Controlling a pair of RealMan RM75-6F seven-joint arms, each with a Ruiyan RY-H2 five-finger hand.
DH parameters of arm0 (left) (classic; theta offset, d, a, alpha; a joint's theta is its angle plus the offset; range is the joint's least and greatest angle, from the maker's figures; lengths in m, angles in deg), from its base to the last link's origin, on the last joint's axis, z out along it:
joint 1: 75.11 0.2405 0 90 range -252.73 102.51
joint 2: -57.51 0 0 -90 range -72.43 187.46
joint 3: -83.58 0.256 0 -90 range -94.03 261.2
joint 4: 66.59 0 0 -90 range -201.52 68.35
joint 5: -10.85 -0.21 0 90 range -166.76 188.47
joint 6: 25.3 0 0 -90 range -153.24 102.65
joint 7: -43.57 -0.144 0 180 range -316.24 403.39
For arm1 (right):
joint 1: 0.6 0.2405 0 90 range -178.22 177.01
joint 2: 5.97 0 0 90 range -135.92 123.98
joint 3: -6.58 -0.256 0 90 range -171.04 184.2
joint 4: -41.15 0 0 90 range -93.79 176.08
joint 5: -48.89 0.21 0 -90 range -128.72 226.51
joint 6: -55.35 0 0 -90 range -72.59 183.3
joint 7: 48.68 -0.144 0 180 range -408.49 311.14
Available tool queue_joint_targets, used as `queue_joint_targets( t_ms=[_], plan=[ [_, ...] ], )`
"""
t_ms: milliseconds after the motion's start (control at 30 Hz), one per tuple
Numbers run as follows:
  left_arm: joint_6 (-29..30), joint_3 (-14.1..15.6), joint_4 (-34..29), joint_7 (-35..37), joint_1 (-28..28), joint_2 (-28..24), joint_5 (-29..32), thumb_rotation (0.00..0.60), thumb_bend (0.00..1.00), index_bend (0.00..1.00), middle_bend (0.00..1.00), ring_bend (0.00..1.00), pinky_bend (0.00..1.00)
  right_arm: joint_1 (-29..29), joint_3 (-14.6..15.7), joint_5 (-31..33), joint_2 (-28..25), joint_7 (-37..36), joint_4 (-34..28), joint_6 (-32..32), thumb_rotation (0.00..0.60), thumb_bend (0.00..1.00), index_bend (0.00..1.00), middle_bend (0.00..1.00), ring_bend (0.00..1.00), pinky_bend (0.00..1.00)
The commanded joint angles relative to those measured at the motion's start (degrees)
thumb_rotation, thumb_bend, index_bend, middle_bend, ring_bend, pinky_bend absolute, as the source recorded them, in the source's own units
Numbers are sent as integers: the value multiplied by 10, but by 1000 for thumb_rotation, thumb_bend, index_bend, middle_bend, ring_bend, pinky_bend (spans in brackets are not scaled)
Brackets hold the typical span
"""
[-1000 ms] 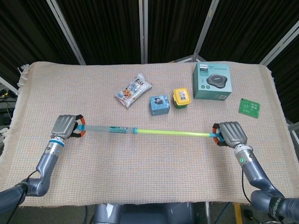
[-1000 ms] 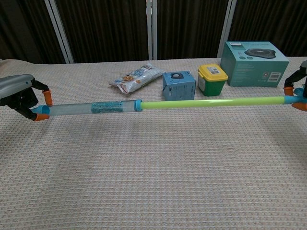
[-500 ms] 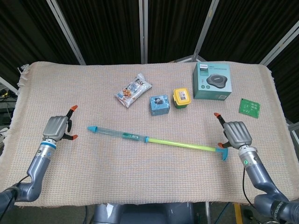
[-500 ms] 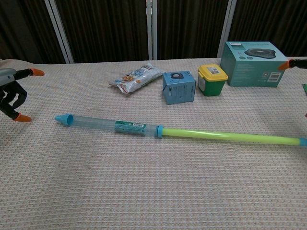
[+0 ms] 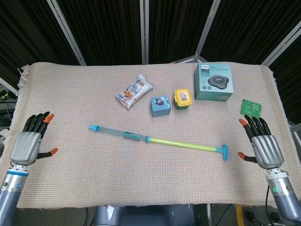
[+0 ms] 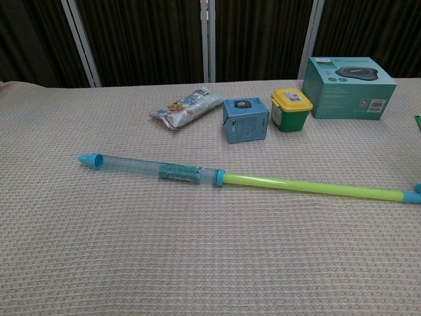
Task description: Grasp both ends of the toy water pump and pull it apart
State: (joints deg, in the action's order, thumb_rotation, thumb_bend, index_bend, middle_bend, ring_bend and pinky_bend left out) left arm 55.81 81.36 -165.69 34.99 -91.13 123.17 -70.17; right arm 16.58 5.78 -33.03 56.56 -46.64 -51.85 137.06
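Toy water pump (image 5: 157, 140) lies flat on the cloth-covered surface (image 5: 94, 183), extended: clear barrel with blue nozzle at the left end, yellow-green plunger rod running out to a blue T-handle at the right end. It sits at a slight diagonal, nozzle end farther from the robot, handle end nearer. In the chest view the pump (image 6: 217, 176) spans most of the frame, the handle tip just at the right edge. Left hand (image 5: 29, 142) is at the left edge of the surface, fingers spread, holding nothing, well apart from the nozzle. Right hand (image 5: 262, 145) is at the right edge, fingers also spread and empty, near the T-handle but not touching it. Neither hand shows in the chest view. Behind the pump, in a loose row: snack packet (image 5: 134, 90), small blue box (image 5: 160, 106), yellow-lidded green container (image 5: 183, 99) just beside the box, and a teal product box (image 5: 213, 81) to the right. A small green packet (image 5: 251, 108) lies near the right edge, just beyond the right hand.
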Motion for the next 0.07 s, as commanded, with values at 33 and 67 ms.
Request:
queue_joint_targets(
  t_ms=[33, 67],
  plan=[
    [18, 18, -9, -6, 21, -15, -20, 600, 0, 0, 0, 0, 0, -30, 12, -25, 3, -3, 16, 33, 600, 0, 0, 0, 0, 0],
    [18, 19, -9, -5, 23, -16, -21, 600, 0, 0, 0, 0, 0, -33, 12, -27, 4, -4, 18, 37, 600, 0, 0, 0, 0, 0]
  ],
)
